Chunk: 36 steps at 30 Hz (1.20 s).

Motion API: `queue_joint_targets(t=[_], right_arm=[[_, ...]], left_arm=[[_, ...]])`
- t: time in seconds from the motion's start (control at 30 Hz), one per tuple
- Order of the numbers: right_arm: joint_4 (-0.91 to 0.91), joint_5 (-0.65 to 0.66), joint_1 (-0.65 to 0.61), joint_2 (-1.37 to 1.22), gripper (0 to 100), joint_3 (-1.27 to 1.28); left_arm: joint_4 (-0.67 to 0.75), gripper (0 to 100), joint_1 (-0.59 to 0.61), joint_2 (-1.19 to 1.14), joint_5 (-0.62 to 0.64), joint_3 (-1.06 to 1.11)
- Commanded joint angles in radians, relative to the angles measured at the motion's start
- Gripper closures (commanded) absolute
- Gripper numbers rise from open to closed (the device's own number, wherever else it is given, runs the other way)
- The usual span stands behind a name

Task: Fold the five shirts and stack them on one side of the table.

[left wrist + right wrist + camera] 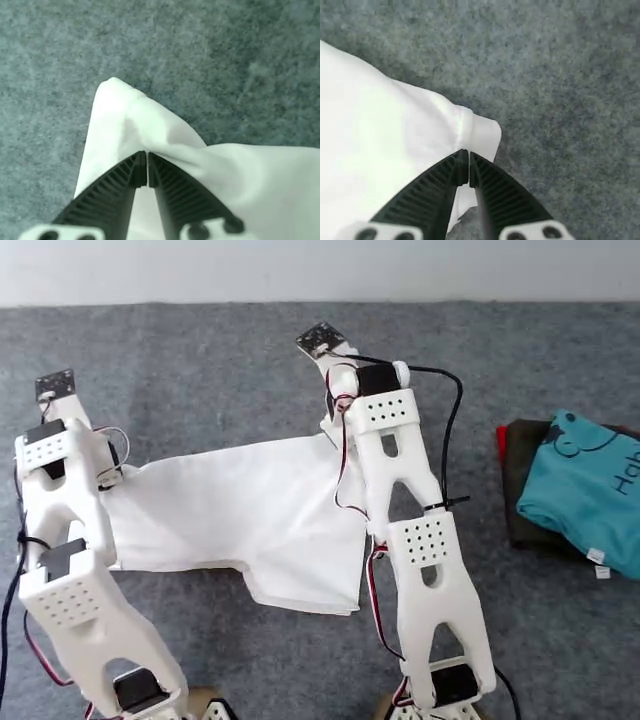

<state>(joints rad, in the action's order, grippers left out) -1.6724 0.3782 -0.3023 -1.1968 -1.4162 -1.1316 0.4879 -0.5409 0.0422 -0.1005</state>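
A white shirt (240, 520) lies spread on the grey carpeted table between the two arms. My left gripper (148, 161) is shut on the white shirt (125, 130) at its left corner, the cloth bunching up at the fingertips. My right gripper (469, 160) is shut on the white shirt (395, 145) at its far right corner. In the high view the left arm (60, 500) stands at the shirt's left edge and the right arm (390, 450) at its right edge.
A stack of folded shirts lies at the right edge of the table, a teal shirt (590, 485) on top of a dark one (525, 480) with a red edge showing. Bare grey carpet (200, 370) lies behind the white shirt.
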Motion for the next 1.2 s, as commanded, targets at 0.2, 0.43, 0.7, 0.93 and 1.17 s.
queue_joint_targets(t=[0.2, 0.43, 0.7, 0.93, 1.17], right_arm=[[-0.127, 0.009, -0.027, 0.140, 99.0, -0.261], [-0.127, 0.054, -0.142, 0.437, 99.1, 0.032], [-0.124, 0.181, -0.245, 0.789, 99.0, 0.482], [-0.124, 0.265, -0.325, 1.018, 99.0, 0.853], [-0.076, 0.308, -0.401, 1.196, 99.0, 1.290]], left_arm=[[-0.091, 99, -0.003, 0.219, -0.003, -0.101], [-0.207, 99, -0.054, 0.453, -0.008, -0.085], [-0.212, 99, -0.051, 0.594, -0.009, 0.031], [-0.081, 99, -0.035, 0.778, -0.011, 0.314], [0.026, 99, -0.025, 0.853, -0.002, 0.501]])
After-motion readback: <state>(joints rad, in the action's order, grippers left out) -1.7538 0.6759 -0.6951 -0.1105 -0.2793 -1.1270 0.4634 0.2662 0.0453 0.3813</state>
